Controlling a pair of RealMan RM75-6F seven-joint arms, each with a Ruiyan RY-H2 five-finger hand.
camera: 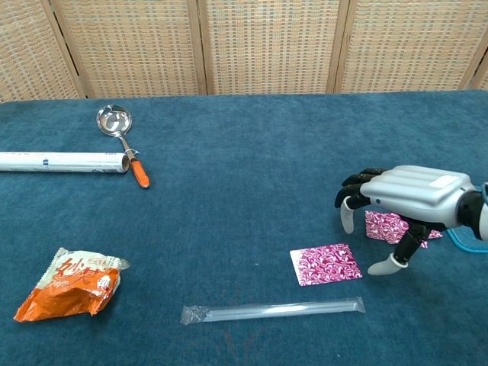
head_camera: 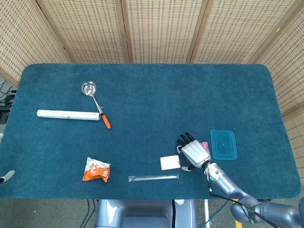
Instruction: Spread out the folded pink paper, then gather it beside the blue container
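Right hand point(camera: 408, 200) hovering spread and empty, one pink paper point(camera: 326, 264) flat just below-left of fingertips, another behind beside container point(head_camera: 223, 144): probably thin, light, limp, best pinched at an edge.

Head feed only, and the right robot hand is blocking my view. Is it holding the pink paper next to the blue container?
Observer: No. In the chest view the right robot hand hovers palm down with its fingers apart and nothing in them.
Operator: So where's the paper?
Observer: The pink paper lies on the table behind the fingers, not lifted.
Operator: And the white square left of the hand?
Observer: From the chest view its face is printed with the same pink pattern. It lies flat, and the thumb tip is just right of it without touching.
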